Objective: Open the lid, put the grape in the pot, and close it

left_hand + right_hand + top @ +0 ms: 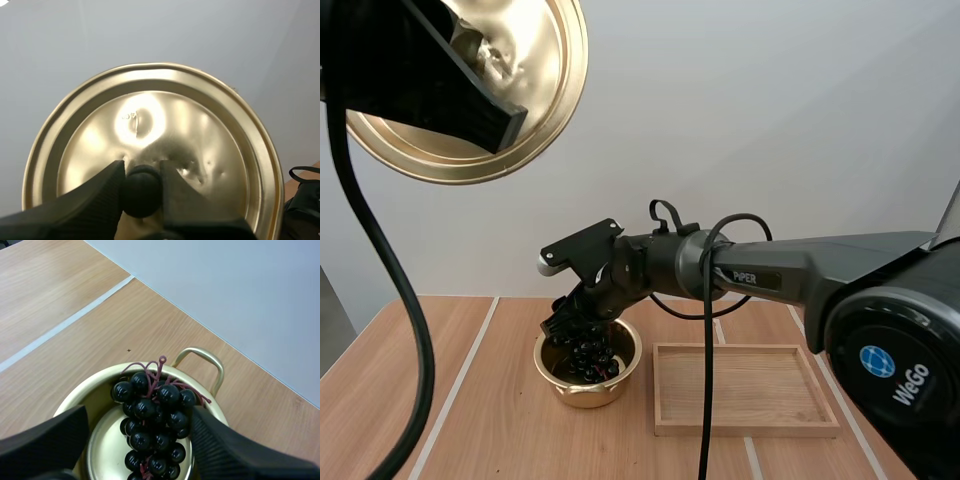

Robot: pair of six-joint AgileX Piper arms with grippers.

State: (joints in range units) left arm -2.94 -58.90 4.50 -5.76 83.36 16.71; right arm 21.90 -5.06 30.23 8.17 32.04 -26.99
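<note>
Pale wood forms the table (460, 400), and a plain light wall (770, 120) is seen behind it. The gold pot (570, 385) is set near the middle of the table, just left of the wooden tray (750, 390), which is apart from it. The bunch of dark grapes (152, 425) is seen lying inside the pot, its pink stem turned towards the pot's handle (202, 357). The right gripper (140, 415) is held over the pot's mouth with its fingers spread wide; the grapes lie between them, and a gap is left at one finger. The lid (200, 130) is held high above the table's left side, underside turned outward. Its black knob (142, 192) is pinched between the fingers of the left gripper (142, 172).
</note>
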